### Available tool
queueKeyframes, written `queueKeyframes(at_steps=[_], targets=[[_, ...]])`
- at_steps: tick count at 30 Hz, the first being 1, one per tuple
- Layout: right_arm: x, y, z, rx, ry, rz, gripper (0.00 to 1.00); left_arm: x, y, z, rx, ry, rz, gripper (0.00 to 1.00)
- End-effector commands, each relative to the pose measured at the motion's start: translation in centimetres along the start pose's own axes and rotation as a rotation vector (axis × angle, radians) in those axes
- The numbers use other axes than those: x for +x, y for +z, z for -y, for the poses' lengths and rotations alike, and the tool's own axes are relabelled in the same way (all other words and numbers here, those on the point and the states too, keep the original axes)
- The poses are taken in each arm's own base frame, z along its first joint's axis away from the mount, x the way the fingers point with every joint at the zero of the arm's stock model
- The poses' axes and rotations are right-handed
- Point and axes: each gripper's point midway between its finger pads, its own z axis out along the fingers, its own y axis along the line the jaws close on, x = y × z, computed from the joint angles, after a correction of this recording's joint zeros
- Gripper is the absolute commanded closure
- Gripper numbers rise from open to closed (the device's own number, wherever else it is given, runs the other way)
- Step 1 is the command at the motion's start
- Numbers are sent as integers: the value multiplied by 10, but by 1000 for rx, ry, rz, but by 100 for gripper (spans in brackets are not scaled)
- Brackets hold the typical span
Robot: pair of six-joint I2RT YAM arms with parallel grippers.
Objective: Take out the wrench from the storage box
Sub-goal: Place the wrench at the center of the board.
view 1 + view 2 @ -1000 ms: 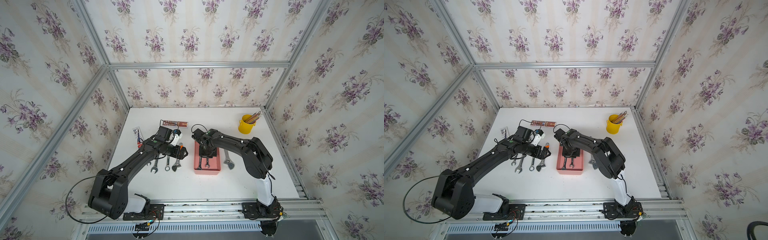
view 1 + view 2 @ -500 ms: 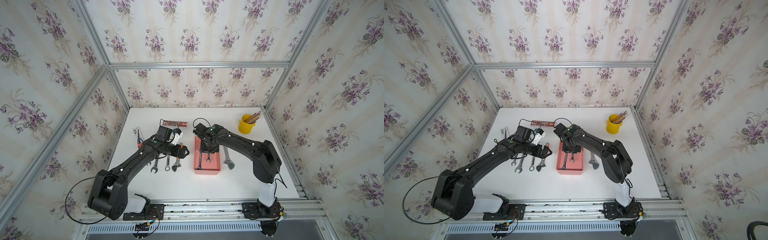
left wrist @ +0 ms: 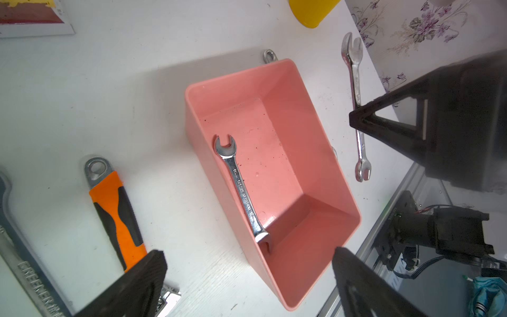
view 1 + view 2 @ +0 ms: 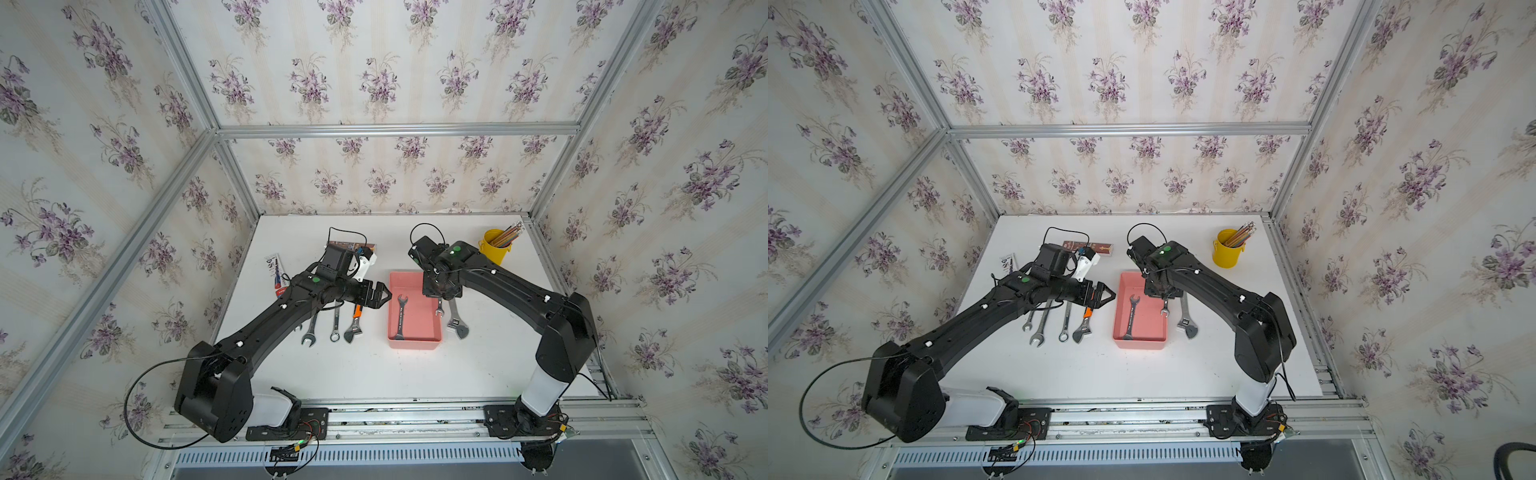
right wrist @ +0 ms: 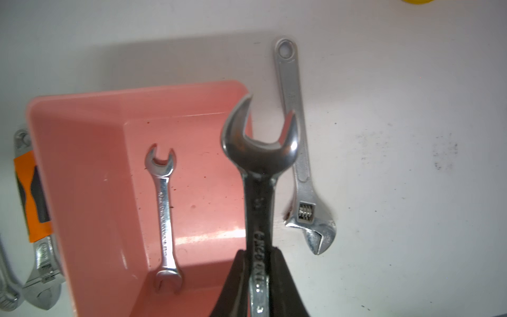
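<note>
The salmon-pink storage box [image 4: 413,345] [image 4: 1138,344] stands mid-table. My right gripper [image 4: 438,291] [image 5: 258,255] is shut on the shank of a steel open-end wrench [image 5: 259,164] [image 4: 439,308]. That wrench hangs above the box's right wall, and the left wrist view shows it [image 3: 356,90] beside the box [image 3: 301,109]. A smaller wrench [image 4: 401,318] [image 3: 241,189] [image 5: 164,219] lies flat on the box floor, along its left wall. My left gripper [image 4: 384,293] [image 3: 248,260] hovers open just left of the box, holding nothing.
Left of the box lie several wrenches [image 4: 332,324], among them an orange-handled adjustable wrench [image 4: 354,322] [image 3: 115,208]. Close to its right side is a silver adjustable wrench [image 4: 457,322] [image 5: 301,164]. A yellow cup of pencils [image 4: 496,245] stands back right. Two flat packs [image 4: 351,246] lie back left.
My right gripper has risen out of the box with the wrench and shifted toward the box's right wall. The left arm has risen and shifted a little.
</note>
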Motion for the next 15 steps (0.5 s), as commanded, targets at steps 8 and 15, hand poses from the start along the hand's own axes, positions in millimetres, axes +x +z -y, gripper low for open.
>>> queueKeyframes(at_steps=[8,15], targets=[[-5,40,79,64,-48,24,93,-9,14,15,37,16,-14,1],[5,81,100,33,-47,-20,94,-11,13,18,40,28,-22,1]])
